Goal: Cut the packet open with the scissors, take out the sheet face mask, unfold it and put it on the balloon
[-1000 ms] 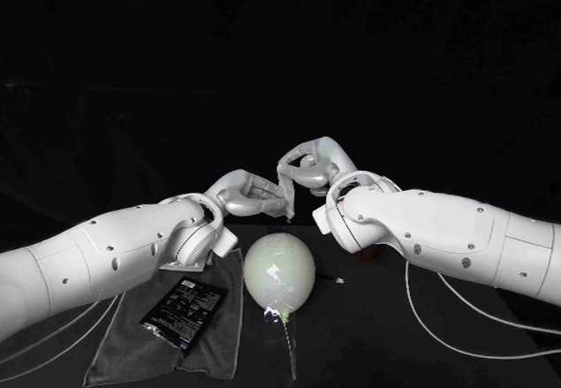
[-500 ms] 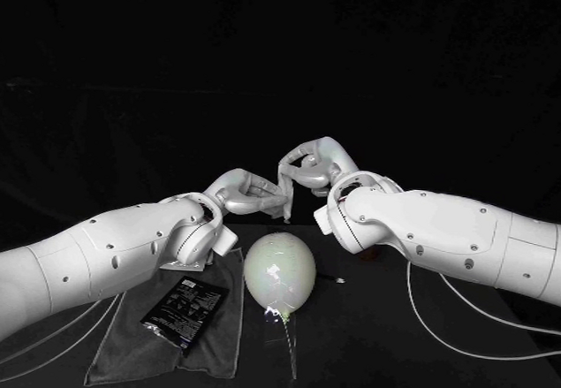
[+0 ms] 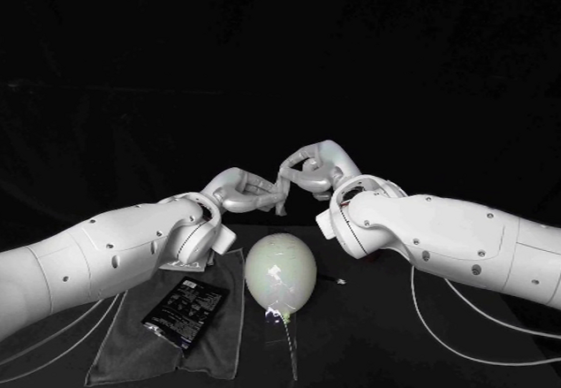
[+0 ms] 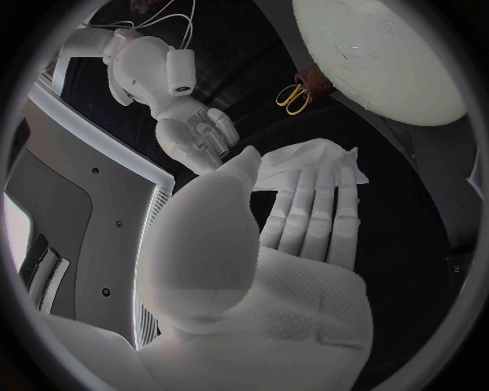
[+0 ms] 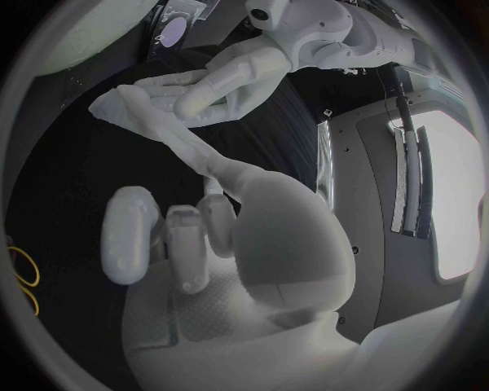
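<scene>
Above the far end of the pale balloon (image 3: 281,272), my two hands meet over the folded white sheet face mask (image 3: 285,192). The left hand (image 3: 246,190) holds the mask (image 4: 310,159) flat between its thumb and straight fingers. The right hand (image 3: 311,168) has one finger stretched onto the mask (image 5: 133,110) while its other fingers (image 5: 168,236) are curled; it seems to pinch the mask's upper edge. The black packet (image 3: 184,309) lies on a grey cloth (image 3: 213,349) left of the balloon. The scissors (image 4: 296,96) are in a brown holder to the right of the balloon (image 4: 387,57).
The balloon's tied tail (image 3: 288,336) trails towards the table's front. White cables (image 3: 476,334) run across the table on the right. A small dark bit (image 3: 339,279) lies just right of the balloon.
The hanging strip of mask has shortened and drawn up between the hands. The left hand has shifted only slightly. Balloon and packet have not moved.
</scene>
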Controlling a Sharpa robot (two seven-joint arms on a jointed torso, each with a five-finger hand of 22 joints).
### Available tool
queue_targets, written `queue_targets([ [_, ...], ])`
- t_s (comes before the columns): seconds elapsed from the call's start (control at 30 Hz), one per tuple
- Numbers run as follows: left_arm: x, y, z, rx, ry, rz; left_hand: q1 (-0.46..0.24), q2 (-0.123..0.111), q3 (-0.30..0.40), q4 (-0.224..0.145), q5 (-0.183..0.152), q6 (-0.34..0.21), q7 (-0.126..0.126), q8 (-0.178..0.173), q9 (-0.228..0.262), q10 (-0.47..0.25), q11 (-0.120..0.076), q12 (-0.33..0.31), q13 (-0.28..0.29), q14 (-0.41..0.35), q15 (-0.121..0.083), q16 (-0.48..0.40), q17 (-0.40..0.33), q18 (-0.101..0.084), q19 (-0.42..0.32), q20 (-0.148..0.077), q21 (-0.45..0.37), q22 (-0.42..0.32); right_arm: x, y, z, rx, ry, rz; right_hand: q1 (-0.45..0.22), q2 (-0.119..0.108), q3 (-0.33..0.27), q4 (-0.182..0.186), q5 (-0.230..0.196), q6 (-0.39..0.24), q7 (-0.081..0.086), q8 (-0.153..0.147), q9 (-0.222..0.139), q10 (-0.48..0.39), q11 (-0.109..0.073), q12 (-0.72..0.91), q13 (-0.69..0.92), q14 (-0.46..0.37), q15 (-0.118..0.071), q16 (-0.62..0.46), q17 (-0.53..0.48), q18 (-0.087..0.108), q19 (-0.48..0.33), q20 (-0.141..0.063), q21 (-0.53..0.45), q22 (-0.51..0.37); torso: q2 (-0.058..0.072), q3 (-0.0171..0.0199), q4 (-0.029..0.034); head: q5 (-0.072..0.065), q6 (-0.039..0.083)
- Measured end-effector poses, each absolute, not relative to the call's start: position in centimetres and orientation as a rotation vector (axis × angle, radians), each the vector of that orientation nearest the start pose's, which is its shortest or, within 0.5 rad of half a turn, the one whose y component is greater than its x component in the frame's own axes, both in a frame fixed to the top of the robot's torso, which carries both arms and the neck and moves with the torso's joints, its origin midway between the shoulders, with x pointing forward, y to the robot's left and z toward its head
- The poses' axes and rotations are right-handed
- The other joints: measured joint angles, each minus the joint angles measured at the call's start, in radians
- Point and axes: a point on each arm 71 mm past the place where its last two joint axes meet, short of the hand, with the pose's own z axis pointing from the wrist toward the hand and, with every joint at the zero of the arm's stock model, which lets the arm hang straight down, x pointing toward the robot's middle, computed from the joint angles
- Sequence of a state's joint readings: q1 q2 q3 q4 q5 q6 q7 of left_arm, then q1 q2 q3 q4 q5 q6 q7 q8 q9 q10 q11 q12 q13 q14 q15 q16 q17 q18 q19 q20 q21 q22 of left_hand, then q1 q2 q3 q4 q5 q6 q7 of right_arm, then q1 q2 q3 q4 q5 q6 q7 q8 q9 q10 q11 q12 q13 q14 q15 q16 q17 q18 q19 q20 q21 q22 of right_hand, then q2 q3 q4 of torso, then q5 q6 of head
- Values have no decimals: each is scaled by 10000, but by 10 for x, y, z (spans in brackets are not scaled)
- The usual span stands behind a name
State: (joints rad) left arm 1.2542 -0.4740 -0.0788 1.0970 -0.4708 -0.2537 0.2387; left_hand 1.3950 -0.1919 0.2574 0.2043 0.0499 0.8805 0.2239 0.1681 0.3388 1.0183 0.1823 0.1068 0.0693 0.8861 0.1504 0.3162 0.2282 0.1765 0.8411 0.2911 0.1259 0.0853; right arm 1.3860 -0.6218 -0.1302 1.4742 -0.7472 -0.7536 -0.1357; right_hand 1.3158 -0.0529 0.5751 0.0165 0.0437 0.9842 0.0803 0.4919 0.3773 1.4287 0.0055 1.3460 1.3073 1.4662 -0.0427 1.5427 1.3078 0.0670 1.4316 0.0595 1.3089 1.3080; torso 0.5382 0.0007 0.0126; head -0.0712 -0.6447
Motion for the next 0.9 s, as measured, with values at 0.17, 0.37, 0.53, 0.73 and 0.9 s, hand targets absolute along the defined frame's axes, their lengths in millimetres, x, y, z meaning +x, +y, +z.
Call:
queue_targets([
  [0.17, 557, 125, -187, -5928, 16514, -12973, 134, 16, -147, 13, 0, 87, -185, 96, 0, -35, -36, 88, 8, 0, 0, -40, 15, -1, -68, 0, -109, -57, 515, -129, -120, 5698, 14373, 9239, -2, -2, 0, 0, -3, -2, 0, 0, 0, 0, 0, -10, 3, 0, 0, 32, 3, 0, 0, 0, 0, -3, 0, -1, 3, 12, 12],
  [0.37, 555, 121, -187, -5757, 16626, -12988, 333, 145, -270, 27, 0, 147, -386, 163, 0, -88, 18, 134, 8, 0, 0, -82, 37, -64, -138, 0, -193, -117, 515, -126, -120, 5666, 14392, 9285, -15, -14, 0, 0, -18, -5, 1, 0, 0, 0, 0, -12, 6, 0, 0, 32, 3, 0, 0, 0, 0, -7, 2, -1, 6, 7, 0],
  [0.53, 555, 120, -187, -5643, 16672, -12977, 718, 451, -222, -21, 0, 296, -527, 298, 0, 12, -82, 280, 8, 69, -67, -76, 106, -67, -138, 0, -193, -125, 514, -126, -121, 5652, 14402, 9307, -15, -14, 0, 0, -19, -13, 3, 0, 0, 0, 0, -13, 8, 0, 0, 28, 3, 1, 0, 0, 0, -6, 3, -3, 6, 22, -12],
  [0.73, 555, 120, -187, -5623, 16636, -12977, 1255, 1176, 338, -46, 0, 1021, -607, 729, 94, 679, -463, 643, 79, 545, -360, 170, 246, -73, -3, -19, -193, -125, 515, -127, -121, 5667, 14392, 9274, -15, -15, -1, 0, 27, -39, 1, 0, 0, 0, 0, -13, 8, 0, 0, 21, -5, -1, 0, 0, 0, -2, 3, -3, 3, 27, -18],
  [0.9, 555, 123, -187, -5651, 16542, -13039, 1536, 1457, 632, -209, -2, 1431, -776, 1018, 208, 1172, -663, 829, 127, 754, -500, 233, 329, -74, 207, -53, -152, -99, 517, -132, -121, 5722, 14351, 9152, -15, -15, 3, -5, 27, -48, 8, 0, 0, 0, 0, -14, 7, 0, 0, 6, -5, -1, 0, 0, 0, 0, 4, -3, 3, 12, -18],
])
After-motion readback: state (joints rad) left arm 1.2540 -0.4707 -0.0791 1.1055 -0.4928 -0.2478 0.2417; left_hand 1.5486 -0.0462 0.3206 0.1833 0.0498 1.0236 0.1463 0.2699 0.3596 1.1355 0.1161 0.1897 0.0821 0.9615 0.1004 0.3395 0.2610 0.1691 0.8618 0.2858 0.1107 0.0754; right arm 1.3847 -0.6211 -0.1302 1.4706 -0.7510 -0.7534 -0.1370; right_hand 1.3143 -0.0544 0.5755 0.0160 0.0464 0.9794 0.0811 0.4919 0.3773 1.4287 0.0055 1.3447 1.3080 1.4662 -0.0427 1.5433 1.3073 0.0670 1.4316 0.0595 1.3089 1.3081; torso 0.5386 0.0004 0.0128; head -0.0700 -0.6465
